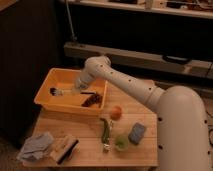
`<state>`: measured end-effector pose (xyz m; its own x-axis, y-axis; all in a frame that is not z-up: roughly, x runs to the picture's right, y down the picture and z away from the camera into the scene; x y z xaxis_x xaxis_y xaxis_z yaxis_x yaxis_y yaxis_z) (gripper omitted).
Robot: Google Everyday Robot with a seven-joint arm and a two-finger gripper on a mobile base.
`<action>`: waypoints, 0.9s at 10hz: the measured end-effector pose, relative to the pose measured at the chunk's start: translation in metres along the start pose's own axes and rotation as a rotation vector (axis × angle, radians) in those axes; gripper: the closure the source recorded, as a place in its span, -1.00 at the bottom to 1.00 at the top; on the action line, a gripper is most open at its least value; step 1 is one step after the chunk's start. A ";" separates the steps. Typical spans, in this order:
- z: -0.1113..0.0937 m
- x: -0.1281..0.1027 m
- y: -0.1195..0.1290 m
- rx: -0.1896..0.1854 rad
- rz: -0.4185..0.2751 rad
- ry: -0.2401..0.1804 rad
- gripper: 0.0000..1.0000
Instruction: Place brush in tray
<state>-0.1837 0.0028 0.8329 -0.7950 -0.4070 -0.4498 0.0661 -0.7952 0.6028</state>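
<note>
Camera view: the gripper [76,89] is over the tray [46,89], well above its floor, with the white arm reaching in across the right-hand rim. The brush [61,92] shows against the tray floor, its small dark head toward the left wall and its pale middle running toward the gripper. Whether the tool is clenched on the handle end or has let go cannot be told; the handle end and the gripper run together in this view. Judged from how things lie, the main part of the task looks nearly done: the brush is within the outline of the tray walls. What is left appears to be lowering and freeing the brush, if it is held, and lifting the arm clear

For room, the tray's sloped walls stand below the gripper on the left and the near side, and a dark item [90,100] lies in the tray's near right corner, just beside the arm's path. The way up and back to the right seems open. Outside the tray, the orange ball [116,112] sits just off the near right corner, with the long green item [105,131], blue sponge [136,133], block brush [65,148] and grey cloth [36,146] well apart on the wooden table [85,155], none of them in the way of a straight lift
</note>
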 end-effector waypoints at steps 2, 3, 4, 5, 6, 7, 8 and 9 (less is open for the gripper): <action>-0.001 -0.005 0.013 -0.020 0.005 -0.032 0.32; -0.002 -0.005 0.018 -0.028 0.006 -0.048 0.11; -0.002 -0.012 0.025 -0.016 0.040 -0.034 -0.12; -0.003 -0.017 0.030 0.001 0.067 -0.005 -0.24; -0.005 -0.021 0.034 0.005 0.081 0.009 -0.27; -0.004 -0.019 0.033 0.010 0.081 0.014 -0.27; -0.003 -0.018 0.032 0.012 0.078 0.013 -0.27; -0.004 -0.018 0.033 0.010 0.078 0.014 -0.27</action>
<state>-0.1644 -0.0179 0.8585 -0.7790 -0.4743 -0.4102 0.1218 -0.7561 0.6431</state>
